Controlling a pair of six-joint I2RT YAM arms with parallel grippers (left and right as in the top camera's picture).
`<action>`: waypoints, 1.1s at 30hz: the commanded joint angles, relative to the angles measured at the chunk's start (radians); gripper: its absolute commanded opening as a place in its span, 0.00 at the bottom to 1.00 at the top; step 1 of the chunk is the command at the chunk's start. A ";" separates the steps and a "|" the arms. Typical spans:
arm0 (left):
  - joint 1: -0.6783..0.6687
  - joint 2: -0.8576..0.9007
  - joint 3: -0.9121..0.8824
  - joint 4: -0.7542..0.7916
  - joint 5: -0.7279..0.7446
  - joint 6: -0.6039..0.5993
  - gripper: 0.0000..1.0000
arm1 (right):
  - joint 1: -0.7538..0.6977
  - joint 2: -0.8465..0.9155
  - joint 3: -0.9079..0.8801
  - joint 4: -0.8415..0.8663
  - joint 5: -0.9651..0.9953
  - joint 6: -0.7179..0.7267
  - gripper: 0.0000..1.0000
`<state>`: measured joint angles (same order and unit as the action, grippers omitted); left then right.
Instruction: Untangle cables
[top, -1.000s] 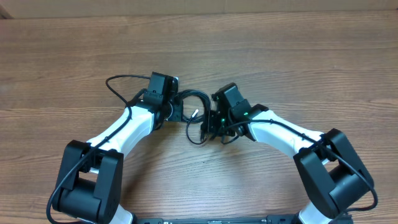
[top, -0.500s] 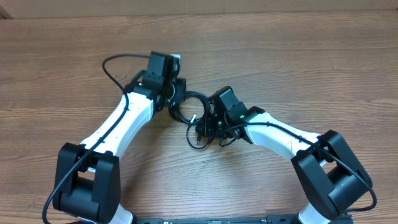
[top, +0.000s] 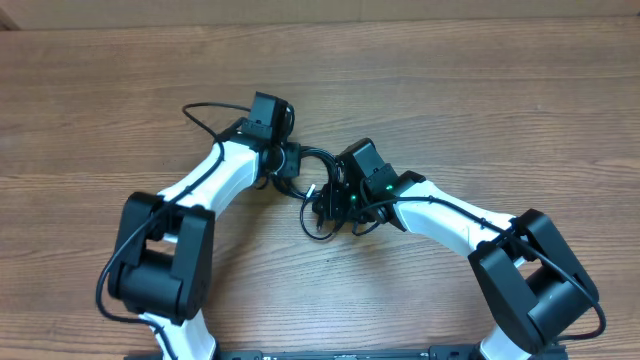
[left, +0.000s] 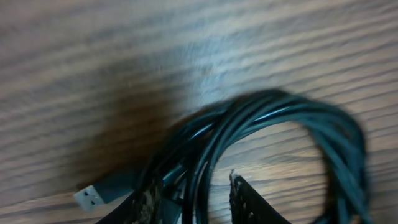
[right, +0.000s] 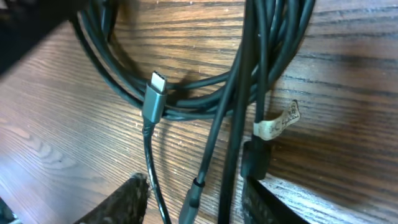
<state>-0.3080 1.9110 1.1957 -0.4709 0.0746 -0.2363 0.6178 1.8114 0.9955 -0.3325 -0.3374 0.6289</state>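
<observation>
**A:** Midway between the far and near edges of the brown wooden table (top: 500, 100), well off every corner, lies the small coil of thin black cables (top: 318, 188). How will it handle?

**B:** Light and limp, I judge. The sheaths look smooth, so likely slippery. The strands lap over one another, so a tug on one should drag the rest.

**A:** Where would you take hold?

**B:** At a stiff end. The flat silver plug (right: 155, 93) lies across the loop, and the square-ended grey plug (left: 93, 196) sticks out at the coil's side. One strand carries a small white tag (right: 277, 124).

**A:** And the grippers?

**B:** The left gripper (left: 195, 182) has its fingers apart astride several strands, wood showing beside them, so it pinches nothing. The right gripper (right: 196, 186) is spread wide over other strands and holds nothing.
</observation>
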 joint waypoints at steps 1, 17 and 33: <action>-0.006 0.015 0.003 -0.004 0.005 -0.014 0.34 | 0.003 0.006 -0.008 0.010 0.030 -0.008 0.50; -0.006 0.015 0.003 -0.033 0.024 0.037 0.04 | -0.083 0.006 -0.008 0.096 0.334 0.028 0.72; -0.007 0.015 0.003 -0.041 0.492 0.477 0.04 | -0.092 0.006 0.121 -0.272 0.454 0.026 0.36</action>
<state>-0.3084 1.9190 1.1957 -0.5087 0.4999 0.1833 0.5308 1.8114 1.0580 -0.5545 0.0071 0.6544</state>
